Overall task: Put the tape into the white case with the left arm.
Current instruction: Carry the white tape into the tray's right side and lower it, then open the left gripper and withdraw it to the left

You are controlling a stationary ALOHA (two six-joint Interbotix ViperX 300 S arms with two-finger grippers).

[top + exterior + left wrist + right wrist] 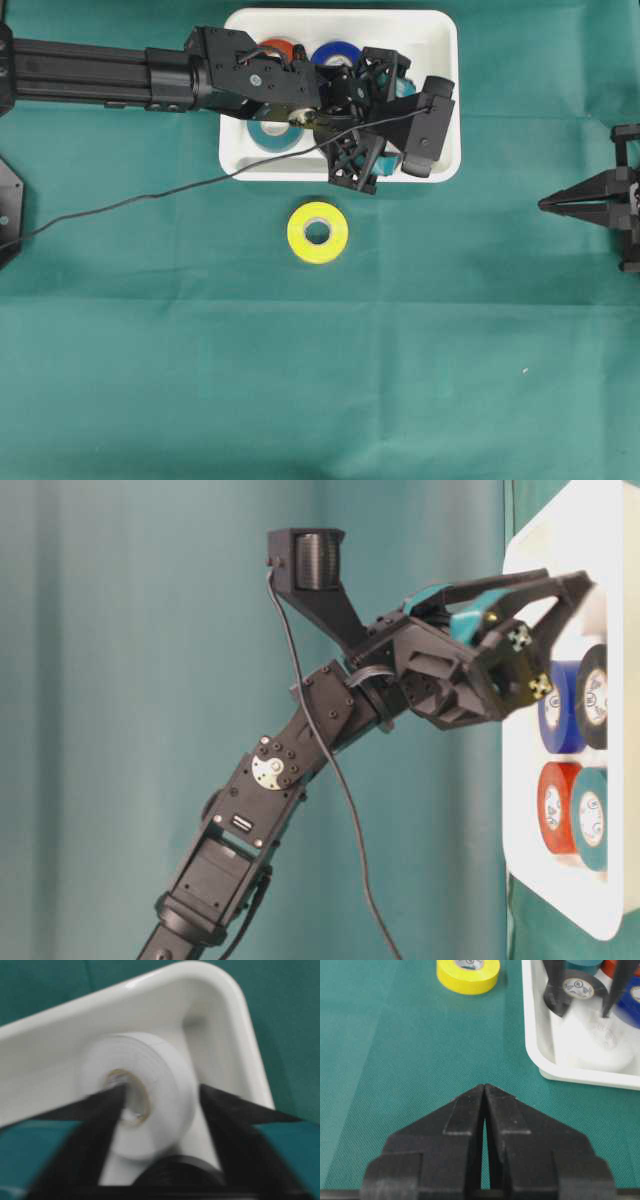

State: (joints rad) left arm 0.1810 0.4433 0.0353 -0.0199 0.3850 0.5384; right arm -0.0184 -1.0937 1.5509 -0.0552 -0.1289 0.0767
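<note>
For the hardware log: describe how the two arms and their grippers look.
The left arm is matte black with boxy segments, visible screws and a loose black cable. Its left gripper has pointed fingers with teal patches and carries a black camera. The right gripper is all black, with two tapered fingers.

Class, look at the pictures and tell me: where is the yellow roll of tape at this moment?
In the overhead view the yellow roll of tape lies flat on the green cloth near the middle, just outside the long near rim of the white case.
</note>
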